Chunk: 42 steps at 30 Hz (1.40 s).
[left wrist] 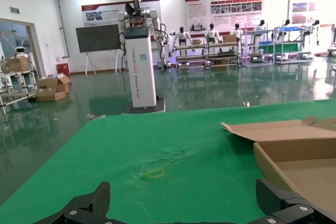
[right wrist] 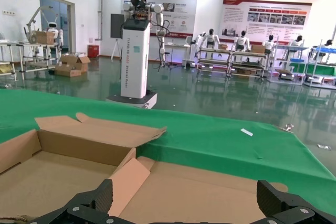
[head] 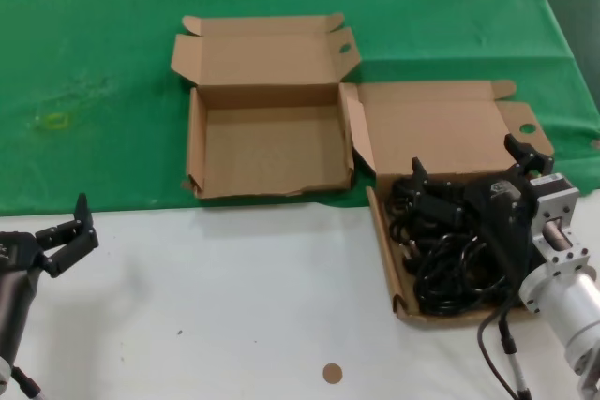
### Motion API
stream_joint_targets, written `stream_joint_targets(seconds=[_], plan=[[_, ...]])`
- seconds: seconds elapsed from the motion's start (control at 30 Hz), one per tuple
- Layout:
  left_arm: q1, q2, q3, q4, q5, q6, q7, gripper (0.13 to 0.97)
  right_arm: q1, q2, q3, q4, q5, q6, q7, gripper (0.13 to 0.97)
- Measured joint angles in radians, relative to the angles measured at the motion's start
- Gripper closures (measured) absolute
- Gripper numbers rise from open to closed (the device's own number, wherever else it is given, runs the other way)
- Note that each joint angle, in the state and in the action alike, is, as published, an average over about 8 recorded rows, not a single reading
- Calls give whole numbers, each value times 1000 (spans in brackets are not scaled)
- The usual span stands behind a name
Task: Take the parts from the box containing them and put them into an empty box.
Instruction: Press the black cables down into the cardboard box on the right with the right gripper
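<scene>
The black power cords (head: 448, 255) are lying tangled in the cardboard box (head: 386, 259) at 4 o'clock — the right gripper (head: 473, 170) is spreading wide above them. The empty box (head: 267, 152) is sitting beside it at 12 o'clock, and the left gripper (head: 77, 227) is waiting open at 8 o'clock.

Right hand (head: 469, 175) and arm hide part of the cords (head: 441, 269)

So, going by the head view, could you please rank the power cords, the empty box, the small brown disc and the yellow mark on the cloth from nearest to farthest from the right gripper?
1. Power cords: directly under the right gripper, in the right-hand box.
2. Empty box: to its left, on the green cloth.
3. Small brown disc: on the white surface near the front edge.
4. Yellow mark: far left on the cloth.
</scene>
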Motion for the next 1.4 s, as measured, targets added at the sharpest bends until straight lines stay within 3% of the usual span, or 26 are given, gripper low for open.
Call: stream_joint_targets(seconds=[1.4], plan=[[0,0,0,0,0,0,0,132,0,0,0,0,0,0,0,129]])
